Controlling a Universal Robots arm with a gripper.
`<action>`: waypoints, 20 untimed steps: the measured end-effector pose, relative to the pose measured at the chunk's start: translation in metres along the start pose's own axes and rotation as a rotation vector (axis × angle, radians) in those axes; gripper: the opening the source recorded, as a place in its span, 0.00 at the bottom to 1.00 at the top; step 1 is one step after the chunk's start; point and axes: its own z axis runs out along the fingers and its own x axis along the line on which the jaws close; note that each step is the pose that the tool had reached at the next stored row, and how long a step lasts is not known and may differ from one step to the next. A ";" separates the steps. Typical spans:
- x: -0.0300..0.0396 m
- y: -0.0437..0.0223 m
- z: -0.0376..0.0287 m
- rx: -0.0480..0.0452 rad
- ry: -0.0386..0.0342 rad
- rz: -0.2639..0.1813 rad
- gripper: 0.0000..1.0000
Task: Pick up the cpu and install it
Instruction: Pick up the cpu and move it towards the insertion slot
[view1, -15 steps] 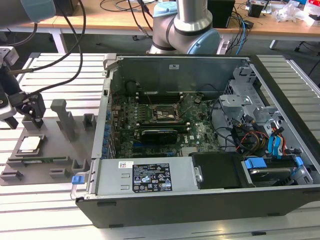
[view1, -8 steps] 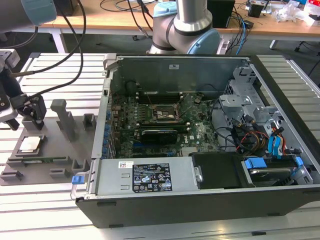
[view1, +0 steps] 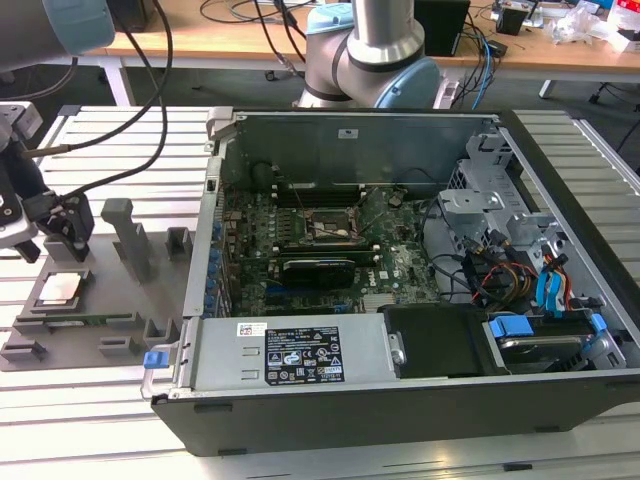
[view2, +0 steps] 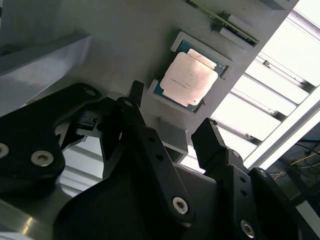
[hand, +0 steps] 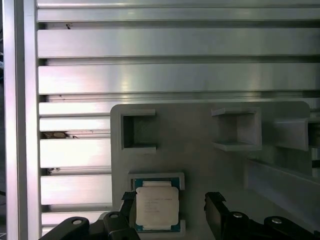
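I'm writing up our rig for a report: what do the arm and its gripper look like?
The arm is a silver-grey metal tube with rounded joints capped in pale blue; black cables loop toward its wrist. The gripper is matte black, with two slim angular fingers fastened by silver screws.

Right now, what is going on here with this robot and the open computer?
A robot arm is working beside an open computer case. Its jaws stand open close above a square chip, which lies in its seat on a grey holder plate. The chip is not yet gripped.
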 end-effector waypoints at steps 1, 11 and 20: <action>0.0000 0.0000 0.0004 0.0000 0.0000 0.000 0.66; 0.0002 -0.0001 0.0070 0.0000 0.0000 0.000 0.66; 0.0008 -0.0003 0.0118 0.0273 -0.0004 -0.002 0.66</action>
